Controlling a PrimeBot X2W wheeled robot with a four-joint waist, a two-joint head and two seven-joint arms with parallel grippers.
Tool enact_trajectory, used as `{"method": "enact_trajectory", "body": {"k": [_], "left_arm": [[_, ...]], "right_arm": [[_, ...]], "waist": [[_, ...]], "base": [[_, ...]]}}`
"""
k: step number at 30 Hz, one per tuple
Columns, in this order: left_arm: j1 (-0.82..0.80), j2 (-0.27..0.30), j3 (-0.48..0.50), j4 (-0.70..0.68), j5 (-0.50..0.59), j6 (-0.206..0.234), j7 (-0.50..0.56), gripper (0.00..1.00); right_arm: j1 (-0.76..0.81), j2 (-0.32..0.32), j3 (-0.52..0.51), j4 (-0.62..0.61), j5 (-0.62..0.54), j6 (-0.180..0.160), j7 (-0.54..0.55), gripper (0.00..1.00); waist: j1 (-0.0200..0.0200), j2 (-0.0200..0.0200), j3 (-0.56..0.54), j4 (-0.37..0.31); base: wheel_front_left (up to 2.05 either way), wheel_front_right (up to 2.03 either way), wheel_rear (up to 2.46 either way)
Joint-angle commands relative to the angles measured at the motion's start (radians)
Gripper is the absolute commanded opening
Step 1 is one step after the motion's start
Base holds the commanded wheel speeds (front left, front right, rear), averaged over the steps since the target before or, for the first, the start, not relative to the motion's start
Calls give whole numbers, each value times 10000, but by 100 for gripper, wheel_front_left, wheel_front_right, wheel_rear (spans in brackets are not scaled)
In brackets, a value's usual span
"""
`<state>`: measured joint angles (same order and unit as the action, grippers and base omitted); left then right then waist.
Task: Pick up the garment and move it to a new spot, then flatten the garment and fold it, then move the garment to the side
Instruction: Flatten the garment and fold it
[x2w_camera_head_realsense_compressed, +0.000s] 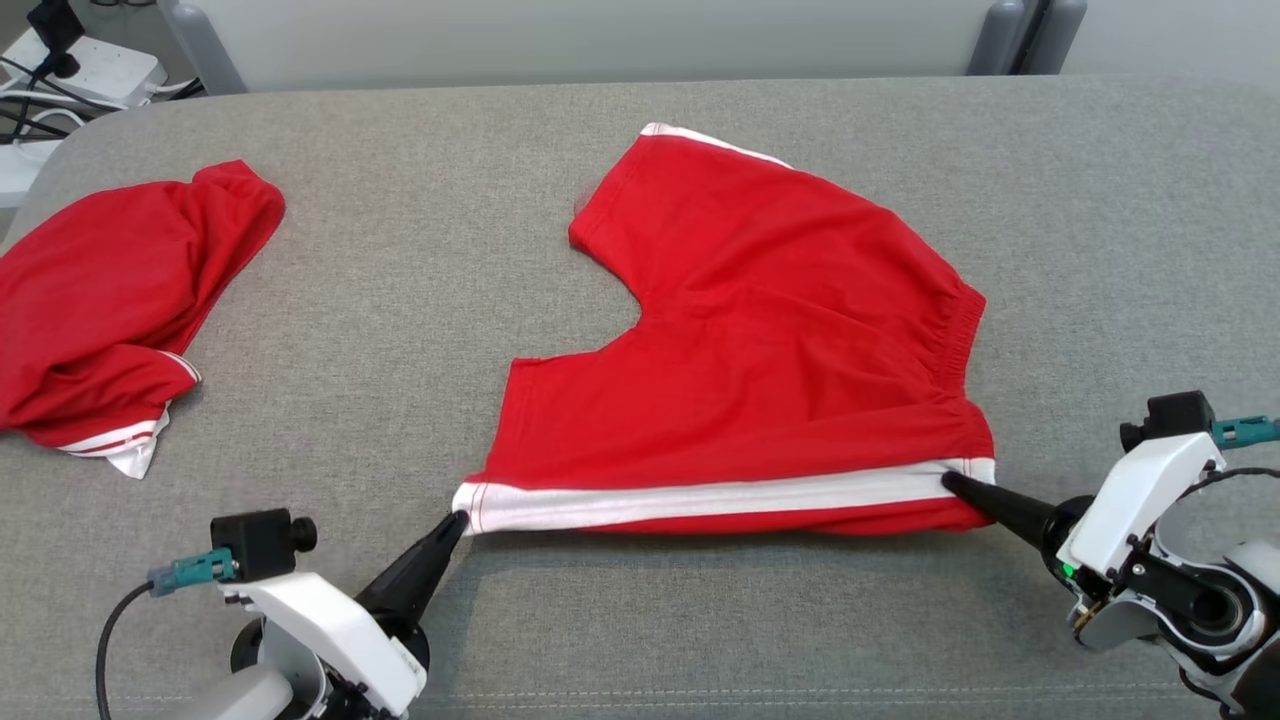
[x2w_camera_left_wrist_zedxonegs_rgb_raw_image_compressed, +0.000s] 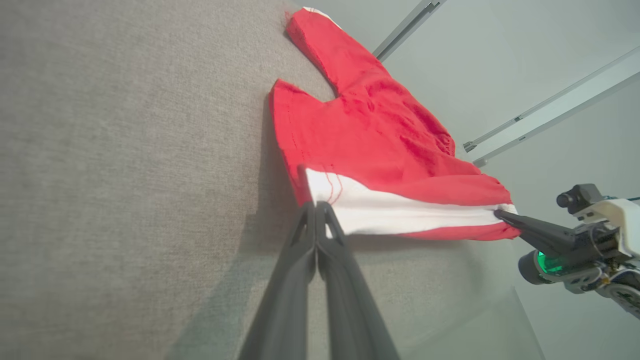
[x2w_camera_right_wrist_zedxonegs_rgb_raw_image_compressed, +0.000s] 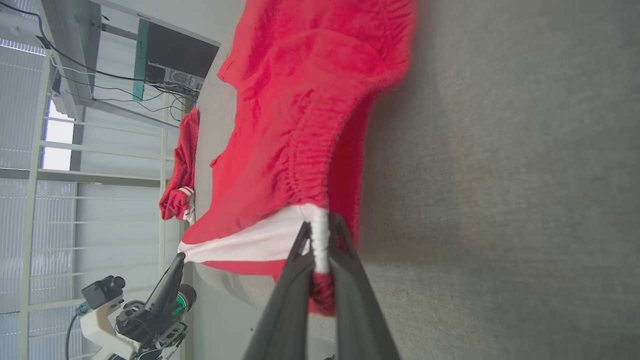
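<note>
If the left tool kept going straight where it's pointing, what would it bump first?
The red shorts: the left tool is pinching their white-striped corner, so pushing on would probably just bunch that cloth.

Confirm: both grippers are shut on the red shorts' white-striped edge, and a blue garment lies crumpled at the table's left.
No: the head view shows the crumpled garment is red, not blue. The left gripper and right gripper do grip the shorts.
</note>
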<state>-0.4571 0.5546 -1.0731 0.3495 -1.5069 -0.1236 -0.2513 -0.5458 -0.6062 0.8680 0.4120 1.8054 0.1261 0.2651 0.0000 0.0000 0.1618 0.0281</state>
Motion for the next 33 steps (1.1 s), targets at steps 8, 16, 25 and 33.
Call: {"method": "enact_trajectory", "body": {"k": [8,16,25,33], "left_arm": [[-24,265,-56,171,-163,-71,-68,0],[-71,-68,-10,595,144,-71,-97,100],[81,-527,2093,1138,1930,-71,-102,100],[704,-1309,3758,1320,3894,-71,-104,100]], "right_arm": [[453,-183,-20,2,-560,46,187,49],[470,-44,-72,-237,-1346,46,-397,100],[498,-306,-461,-474,-2790,46,-2559,100],[550,-42,-556,-136,-4087,46,-4704,100]], "waist": [[0,0,-206,0],[0,0,-234,-67],[0,0,-436,-55],[0,0,-771,-133]], "base": [[0,0,0],[0,0,0],[0,0,0],[0,0,0]]}}
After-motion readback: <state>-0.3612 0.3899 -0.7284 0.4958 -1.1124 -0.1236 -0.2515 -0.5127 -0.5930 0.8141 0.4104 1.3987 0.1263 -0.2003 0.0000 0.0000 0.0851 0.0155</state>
